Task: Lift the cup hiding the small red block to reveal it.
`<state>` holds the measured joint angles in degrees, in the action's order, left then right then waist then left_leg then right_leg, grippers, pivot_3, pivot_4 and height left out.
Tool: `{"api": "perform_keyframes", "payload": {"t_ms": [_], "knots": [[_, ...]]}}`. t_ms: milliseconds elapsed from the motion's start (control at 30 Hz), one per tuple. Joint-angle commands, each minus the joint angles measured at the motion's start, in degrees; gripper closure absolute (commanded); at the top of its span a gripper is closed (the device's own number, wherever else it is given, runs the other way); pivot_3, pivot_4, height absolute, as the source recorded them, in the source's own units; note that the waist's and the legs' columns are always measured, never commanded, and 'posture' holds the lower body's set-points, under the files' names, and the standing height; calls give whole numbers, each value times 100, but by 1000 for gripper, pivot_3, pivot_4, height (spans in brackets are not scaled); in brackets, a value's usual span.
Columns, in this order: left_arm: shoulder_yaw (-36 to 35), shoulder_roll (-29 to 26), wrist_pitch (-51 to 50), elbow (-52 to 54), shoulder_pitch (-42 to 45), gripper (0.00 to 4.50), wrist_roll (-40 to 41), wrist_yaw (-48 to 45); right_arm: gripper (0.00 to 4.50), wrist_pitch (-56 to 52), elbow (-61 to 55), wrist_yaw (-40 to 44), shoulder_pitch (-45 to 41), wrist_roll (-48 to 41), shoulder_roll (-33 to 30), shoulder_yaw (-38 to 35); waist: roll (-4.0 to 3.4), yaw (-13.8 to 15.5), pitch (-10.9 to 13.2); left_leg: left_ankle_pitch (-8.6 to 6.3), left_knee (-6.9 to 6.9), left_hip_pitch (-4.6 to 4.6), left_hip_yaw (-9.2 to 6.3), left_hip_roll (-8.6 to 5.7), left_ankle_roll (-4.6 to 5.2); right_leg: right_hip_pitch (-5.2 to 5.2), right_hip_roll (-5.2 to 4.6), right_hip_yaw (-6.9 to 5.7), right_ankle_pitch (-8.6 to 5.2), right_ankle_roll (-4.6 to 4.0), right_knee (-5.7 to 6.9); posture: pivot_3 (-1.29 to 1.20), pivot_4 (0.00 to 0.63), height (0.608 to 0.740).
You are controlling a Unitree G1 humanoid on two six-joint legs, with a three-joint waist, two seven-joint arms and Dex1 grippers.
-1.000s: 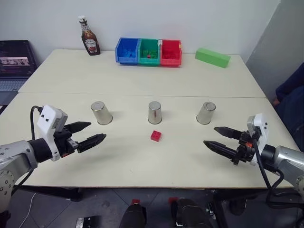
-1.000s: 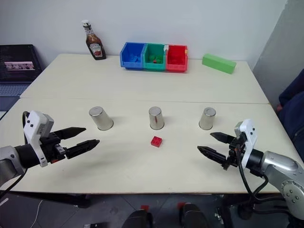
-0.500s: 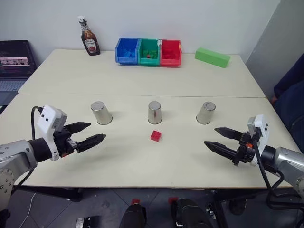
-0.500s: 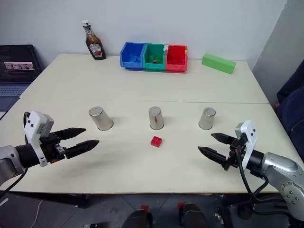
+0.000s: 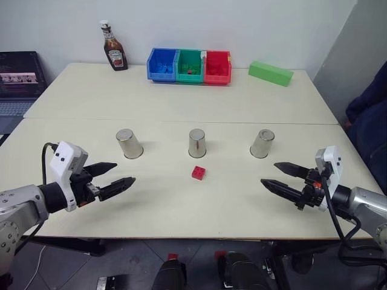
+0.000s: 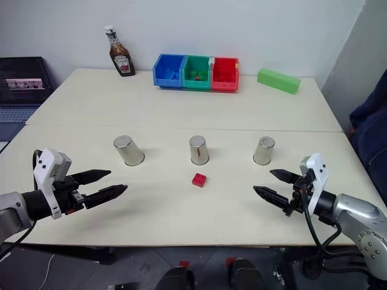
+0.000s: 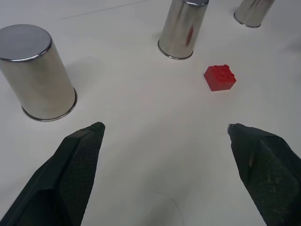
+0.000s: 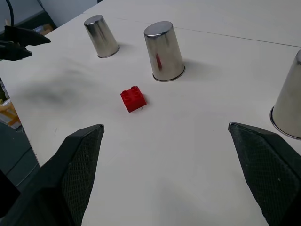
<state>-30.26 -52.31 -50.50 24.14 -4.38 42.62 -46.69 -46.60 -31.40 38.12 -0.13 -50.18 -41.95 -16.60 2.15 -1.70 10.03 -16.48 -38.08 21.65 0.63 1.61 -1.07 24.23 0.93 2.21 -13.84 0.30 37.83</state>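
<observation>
A: Where's the tiny bright red plastic block [image 5: 198, 173]?

B: In the open on the cream bench [image 5: 181, 96], just in front of the middle shiny steel cup [image 5: 196, 143], not touching it. All three cups stand upside down in a row: the left steel cup [image 5: 129, 144], the middle one, and the right steel cup [image 5: 262, 144].

A: And the grippers?

B: The left gripper [image 5: 113, 177] hovers over the near left part of the bench, its black fingers [image 7: 77, 160] spread apart and holding nothing. The right gripper [image 5: 281, 178] is over the near right part, fingers also wide and empty.

A: Anything further back?

B: A brown sauce bottle [image 5: 113, 47], a row of blue, green and red plastic bins [image 5: 188, 66], and a green rectangular box [image 5: 270, 73] along the far edge.
</observation>
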Motion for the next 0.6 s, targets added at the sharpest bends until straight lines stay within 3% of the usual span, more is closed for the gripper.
{"api": "perform_keyframes", "payload": {"t_ms": [33, 600], "knots": [[-214, -13, 105, 113, -1, 44, 52, 5, 0, 47, -87, -25, -75, 6, -52, -29, 0, 0, 0, 0, 0, 0, 0, 0, 0, 0, 0, 0, 0, 0, 0, 0, 150, 740], [-77, -47, 191, -6, 164, 44, -21, -21, 0, 42, -148, -123, -65, -37, -23, -44, 0, 0, 0, 0, -1, -1, 1, 0, 0, 0, 0, 0, 0, 0, 3, 0, 150, 740]]}}
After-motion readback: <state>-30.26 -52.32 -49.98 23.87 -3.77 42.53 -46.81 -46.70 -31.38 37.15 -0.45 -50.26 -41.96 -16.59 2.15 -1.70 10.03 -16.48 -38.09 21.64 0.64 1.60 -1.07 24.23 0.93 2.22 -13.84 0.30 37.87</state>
